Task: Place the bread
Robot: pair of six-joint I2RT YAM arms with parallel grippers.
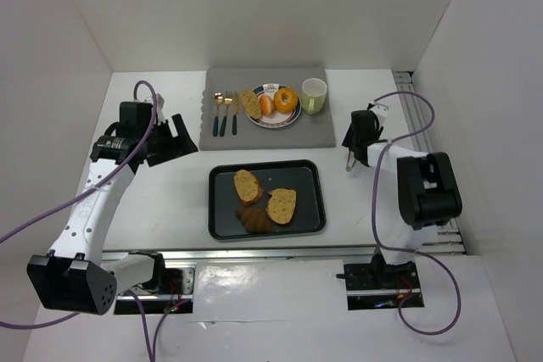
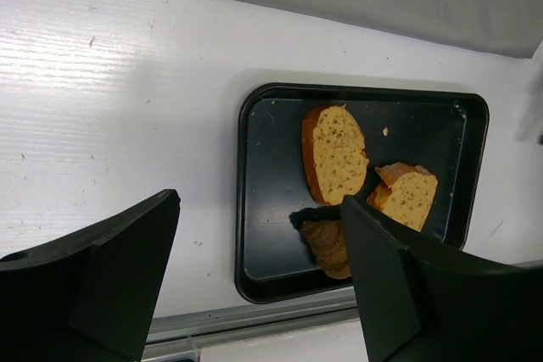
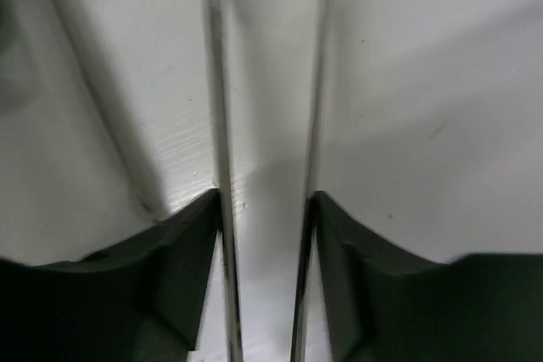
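A black tray (image 1: 222, 209) holds two tan toasted slices (image 1: 247, 186) (image 1: 282, 205) and a dark croissant (image 1: 254, 220). A plate (image 1: 291, 119) on the grey mat holds another slice (image 1: 251, 104), an orange roll (image 1: 266, 104) and a golden bagel (image 1: 286, 100). My left gripper (image 1: 178, 137) is open and empty, above the table left of the tray. The left wrist view shows the tray (image 2: 246, 209), both slices (image 2: 335, 154) (image 2: 409, 197) and the croissant (image 2: 327, 239) beyond my open left gripper (image 2: 259, 277). My right gripper (image 1: 350, 157) holds thin metal tongs (image 3: 219, 125), their two arms against its fingers (image 3: 187, 252).
A grey mat (image 1: 221, 143) at the back carries cutlery (image 1: 225, 114) and a green cup (image 1: 314, 96). White walls close in the table on three sides. A metal rail runs along the near edge (image 1: 280, 252) and another along the right side (image 1: 407, 99).
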